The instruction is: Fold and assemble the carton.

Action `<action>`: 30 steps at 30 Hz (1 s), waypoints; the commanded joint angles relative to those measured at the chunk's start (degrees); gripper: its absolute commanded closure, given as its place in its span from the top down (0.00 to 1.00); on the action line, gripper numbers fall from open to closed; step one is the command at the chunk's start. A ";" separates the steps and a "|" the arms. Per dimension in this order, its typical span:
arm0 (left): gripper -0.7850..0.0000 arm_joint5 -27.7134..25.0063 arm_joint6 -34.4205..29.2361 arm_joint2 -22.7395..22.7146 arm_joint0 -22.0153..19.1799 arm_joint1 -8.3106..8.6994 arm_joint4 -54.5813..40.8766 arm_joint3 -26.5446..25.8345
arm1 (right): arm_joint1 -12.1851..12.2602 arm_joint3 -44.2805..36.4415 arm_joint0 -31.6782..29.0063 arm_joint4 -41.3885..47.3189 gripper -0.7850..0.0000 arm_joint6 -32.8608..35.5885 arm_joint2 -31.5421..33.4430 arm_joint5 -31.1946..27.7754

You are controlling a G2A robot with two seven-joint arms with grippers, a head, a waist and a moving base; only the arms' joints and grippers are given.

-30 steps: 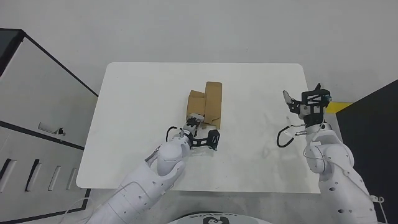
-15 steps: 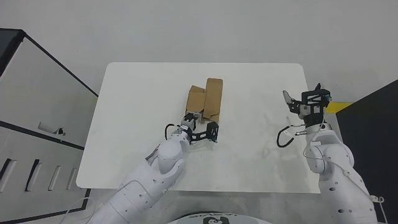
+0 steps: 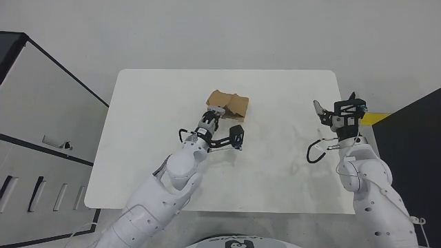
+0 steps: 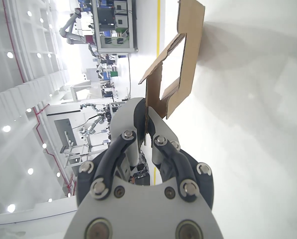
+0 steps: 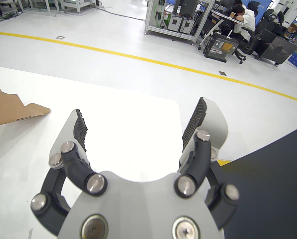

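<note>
Left gripper (image 4: 146, 115) clamped on the near edge of the carton (image 3: 229, 103), a partly folded cardboard blank tilted up at mid-worktop (image 3: 289, 172), nearer the far edge. Right gripper (image 5: 141, 123) spread wide, holding nothing, by the right edge.

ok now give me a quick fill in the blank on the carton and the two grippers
1. The left gripper is shut on an edge of the carton, which is made of brown ____.
2. The right gripper is ____ and holds nothing.
3. The table under the carton is ____ in colour.

Missing words: cardboard; open; white
</note>
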 commanded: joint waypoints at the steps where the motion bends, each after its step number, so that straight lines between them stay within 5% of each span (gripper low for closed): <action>1: 0.00 0.47 1.01 -0.92 0.66 0.25 0.80 -1.54 | 0.00 0.00 0.00 0.00 1.00 0.00 0.00 0.00; 11: 0.00 5.33 9.77 -5.96 5.17 1.91 5.96 -7.94 | 0.00 0.00 0.00 0.00 1.00 0.00 0.00 0.00; 17: 0.00 10.12 20.23 -9.26 7.33 2.90 4.42 -10.04 | 0.00 0.00 0.00 0.00 1.00 0.00 0.00 0.00; 26: 0.00 10.38 20.33 -9.30 7.33 2.89 4.19 -9.98 | 0.00 0.00 0.00 0.00 1.00 0.00 0.00 0.00; 30: 0.00 14.48 24.75 -11.20 8.28 3.10 -0.57 -8.80 | 0.00 0.00 0.00 0.00 1.00 0.00 0.00 0.00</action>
